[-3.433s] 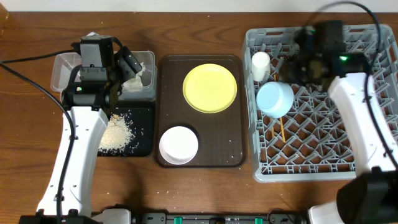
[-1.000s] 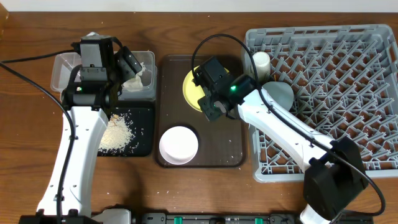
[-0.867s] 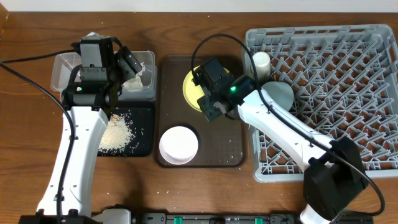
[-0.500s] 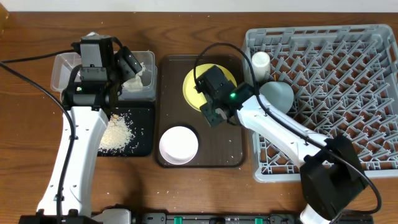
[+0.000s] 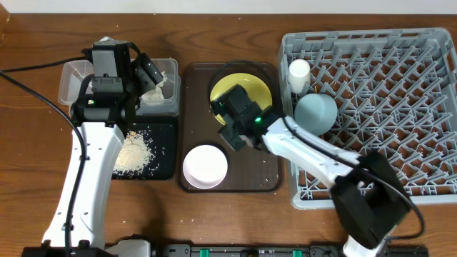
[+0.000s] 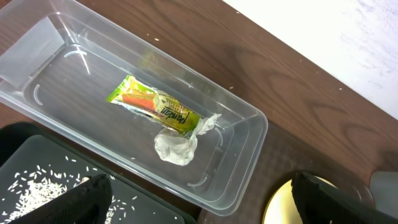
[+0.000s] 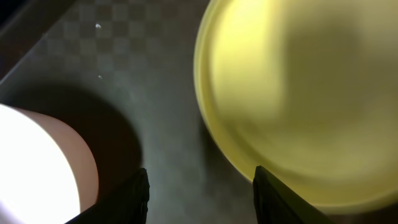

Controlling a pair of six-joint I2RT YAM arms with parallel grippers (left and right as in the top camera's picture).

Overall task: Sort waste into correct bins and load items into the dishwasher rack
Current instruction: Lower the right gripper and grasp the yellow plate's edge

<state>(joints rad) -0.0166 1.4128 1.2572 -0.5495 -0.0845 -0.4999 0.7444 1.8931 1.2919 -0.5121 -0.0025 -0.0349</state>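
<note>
Brown wood grain covers the desk [image 5: 21, 178], and at the right of the overhead frame we see the grey dishwasher rack [image 5: 400, 121], with the small white cup [image 5: 299, 73] and the light blue bowl [image 5: 316, 112], mouth down, in its upper left corner. At centre lies the brown serving tray [image 5: 250, 175], bearing the yellow plate [image 5: 250, 84] above and the bowl with the white inside [image 5: 205, 165] below. We find the right pincer [image 7: 200, 177] close over this tray, just at the plate's lower left rim. Its fingers stand partly apart with only bare tray between them, gripping nothing. At upper left the left pincer [image 6: 200, 183] hangs above the clear tub [image 6: 74, 74], spread wide and empty. Inside that tub we see the yellow-green snack wrapper [image 6: 155, 107] with the crumpled white tissue [image 6: 177, 146] touching its end. Below the tub sits the black tray [image 5: 166, 153], holding the whitish rice crumbs [image 5: 134, 153].
</note>
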